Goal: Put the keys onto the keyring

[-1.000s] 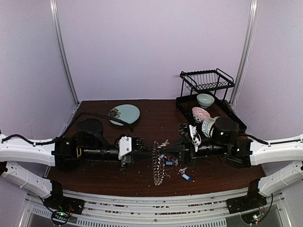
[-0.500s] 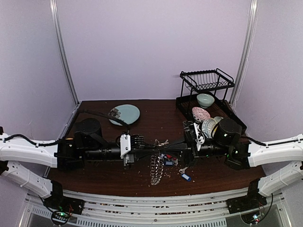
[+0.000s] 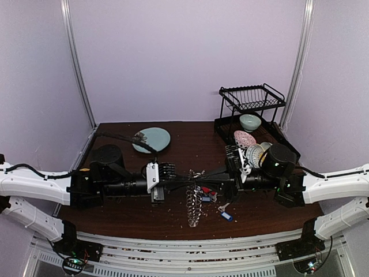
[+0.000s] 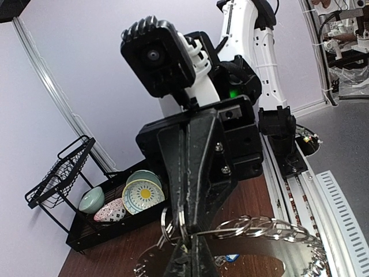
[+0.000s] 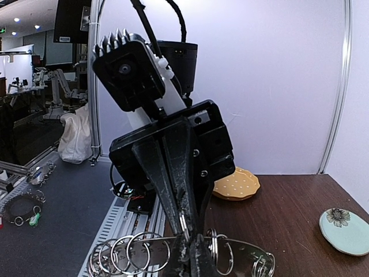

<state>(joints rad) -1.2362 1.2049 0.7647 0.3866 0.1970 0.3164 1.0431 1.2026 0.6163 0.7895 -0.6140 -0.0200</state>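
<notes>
The keyring point(image 3: 194, 206), a thin metal ring fringed with split rings, hangs edge-on between the two arms above the table. My left gripper point(image 3: 185, 180) and right gripper point(image 3: 203, 180) meet tip to tip at its top, and both are shut on the ring's wire. In the left wrist view, my left gripper point(image 4: 193, 254) clamps the keyring point(image 4: 271, 226) beside a few split rings. In the right wrist view, my right gripper point(image 5: 200, 257) pinches the keyring point(image 5: 132, 252). Keys with blue tags point(image 3: 226, 217) lie on the table to the right of the ring.
A black dish rack point(image 3: 253, 124) holding patterned bowls stands at the back right. A pale teal plate point(image 3: 151, 139) sits at the back left. A yellow plate point(image 5: 236, 186) shows in the right wrist view. Small crumbs dot the brown table point(image 3: 132, 213) near its front edge.
The left gripper's jaws have shut on the ring's wire. Both arms and the hanging ring have shifted slightly to the right.
</notes>
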